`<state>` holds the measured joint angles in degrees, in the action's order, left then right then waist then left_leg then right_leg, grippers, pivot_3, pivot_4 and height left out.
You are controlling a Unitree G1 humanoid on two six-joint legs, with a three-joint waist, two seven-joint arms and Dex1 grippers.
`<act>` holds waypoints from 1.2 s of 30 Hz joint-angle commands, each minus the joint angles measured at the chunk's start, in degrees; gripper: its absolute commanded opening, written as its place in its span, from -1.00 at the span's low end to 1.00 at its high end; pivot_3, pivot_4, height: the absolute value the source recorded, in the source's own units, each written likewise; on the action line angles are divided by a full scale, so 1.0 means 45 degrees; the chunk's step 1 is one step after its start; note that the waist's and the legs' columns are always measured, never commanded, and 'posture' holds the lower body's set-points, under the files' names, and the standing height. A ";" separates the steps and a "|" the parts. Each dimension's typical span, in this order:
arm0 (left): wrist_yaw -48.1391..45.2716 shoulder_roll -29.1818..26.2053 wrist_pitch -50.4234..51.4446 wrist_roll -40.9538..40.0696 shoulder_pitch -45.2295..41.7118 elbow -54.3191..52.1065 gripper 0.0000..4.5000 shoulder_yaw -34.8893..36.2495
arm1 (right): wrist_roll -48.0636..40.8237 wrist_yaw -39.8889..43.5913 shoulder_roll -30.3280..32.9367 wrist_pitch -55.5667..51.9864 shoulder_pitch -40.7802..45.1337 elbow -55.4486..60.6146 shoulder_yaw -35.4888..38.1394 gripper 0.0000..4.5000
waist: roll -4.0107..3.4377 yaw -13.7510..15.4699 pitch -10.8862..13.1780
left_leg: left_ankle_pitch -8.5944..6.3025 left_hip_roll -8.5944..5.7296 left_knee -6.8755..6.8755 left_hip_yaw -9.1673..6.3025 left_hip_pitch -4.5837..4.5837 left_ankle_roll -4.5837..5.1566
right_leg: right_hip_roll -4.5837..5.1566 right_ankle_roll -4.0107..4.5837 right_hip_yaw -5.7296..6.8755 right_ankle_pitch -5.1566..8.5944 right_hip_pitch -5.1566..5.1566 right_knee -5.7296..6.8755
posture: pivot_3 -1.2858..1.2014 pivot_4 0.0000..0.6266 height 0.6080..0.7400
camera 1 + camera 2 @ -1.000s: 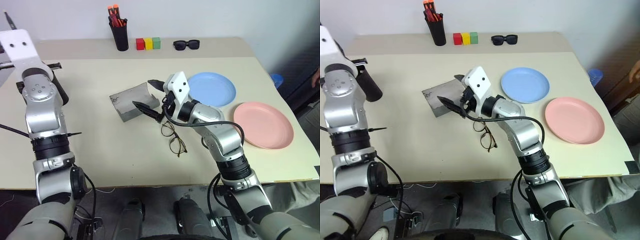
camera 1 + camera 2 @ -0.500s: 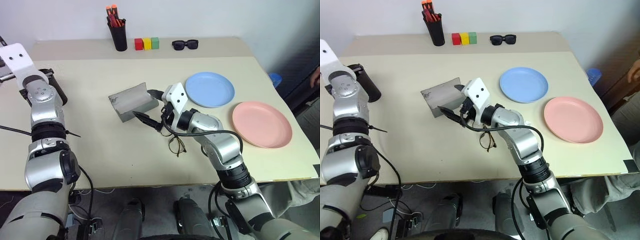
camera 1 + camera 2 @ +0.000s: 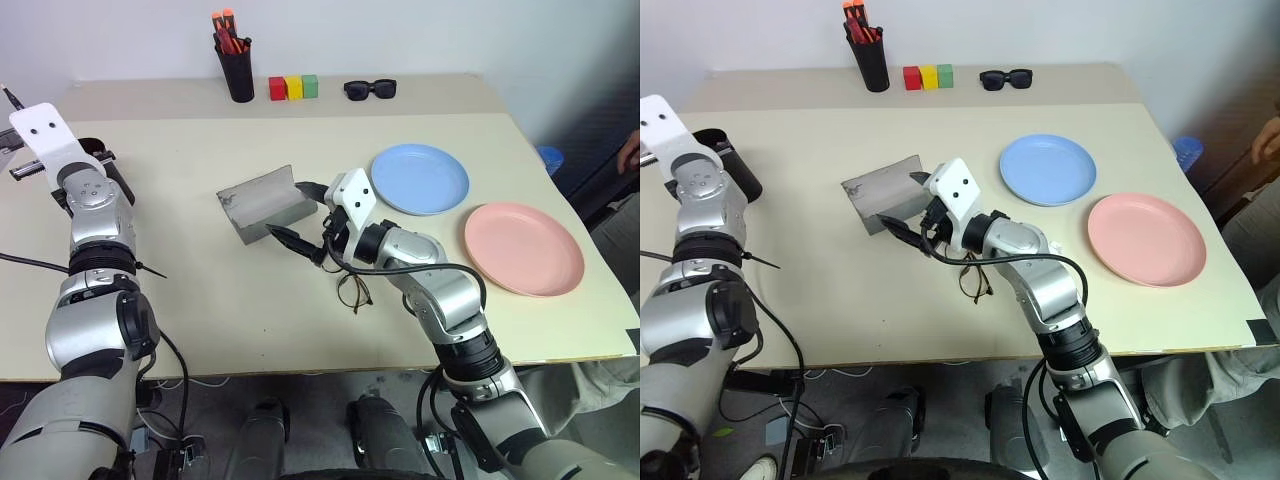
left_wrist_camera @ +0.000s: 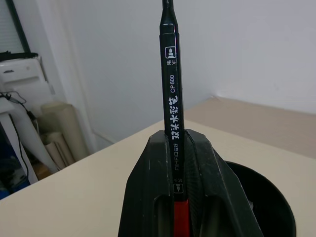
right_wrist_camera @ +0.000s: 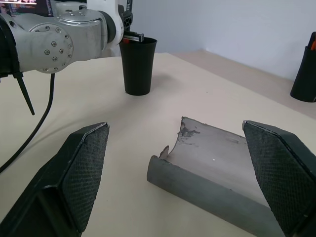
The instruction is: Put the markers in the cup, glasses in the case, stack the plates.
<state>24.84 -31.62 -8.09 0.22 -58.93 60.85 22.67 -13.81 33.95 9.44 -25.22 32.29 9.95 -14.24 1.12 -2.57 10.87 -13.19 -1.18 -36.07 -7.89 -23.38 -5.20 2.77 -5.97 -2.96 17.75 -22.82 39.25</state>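
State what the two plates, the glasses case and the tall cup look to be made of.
Blue plate and pink plate: probably matte plastic or melamine, with flat even colour and no glare. Glasses case: grey hard shell holding its curve, textured like fabric or leatherette, scuffed at one corner. Cup: matte black, thin-rimmed, likely plastic.

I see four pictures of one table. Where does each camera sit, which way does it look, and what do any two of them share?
Left and right eye views: on the head, looking forward and down over the table and both arms.
Left wrist view: on the left wrist, along the left gripper pinching a marker over the cup.
Right wrist view: on the right wrist, between the open right gripper fingers, at the case.
Shared: head and right wrist views all show case, cup and left arm.
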 commanded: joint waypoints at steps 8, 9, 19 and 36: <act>0.0460 -0.0255 -0.0147 -0.0347 -0.0448 -0.0182 0.14 -0.0041 | -0.0174 -0.0046 -0.0180 0.0028 0.0055 0.0707 0.0032 0.96 | 0.0000 0.0003 0.0000 | 0.0000 0.0000 0.0000 0.0000 0.0000 0.0000 | 0.0000 0.0000 0.0000 0.0000 0.0000 0.0000 | 0.03 -0.52 1.00; 0.0478 -0.0256 -0.0150 -0.0374 -0.0454 -0.0205 0.14 -0.0059 | -0.0177 -0.0043 -0.0178 0.0027 0.0055 0.0707 0.0037 0.96 | 0.0000 0.0005 0.0000 | 0.0000 0.0000 0.0000 0.0000 0.0000 0.0000 | 0.0000 0.0000 0.0000 0.0000 0.0000 0.0000 | 0.03 -0.52 1.00; -0.7035 0.0434 0.2485 -0.1977 -0.0702 -0.4343 0.51 -0.2130 | 0.0172 0.0971 0.1504 0.0187 -0.0229 0.1245 0.0052 0.96 | 0.0004 0.0119 0.0001 | 0.0001 -0.0009 -0.0005 -0.0002 -0.0013 -0.0001 | 0.0006 -0.0002 0.0008 0.0001 0.0015 -0.0014 | 0.03 -0.52 1.00; -1.5116 -0.0746 1.2921 -0.2601 0.2114 -1.2302 0.99 -0.8660 | -0.1158 0.5125 0.8731 -0.1378 -0.2805 0.3743 0.2358 0.96 | -0.0020 -0.0259 0.0022 | 0.0004 0.0018 -0.0013 0.0007 0.0022 0.0027 | -0.0021 -0.0005 -0.0008 0.0006 0.0058 -0.0016 | 0.03 -0.52 1.00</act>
<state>-42.46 -33.94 48.94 -12.93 -48.62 6.41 -15.28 -17.73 56.75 47.94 -31.06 19.86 24.02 -5.84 1.03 -3.74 10.97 -13.17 -1.10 -36.13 -7.86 -23.29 -5.08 2.68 -6.00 -2.99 17.78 -22.56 39.18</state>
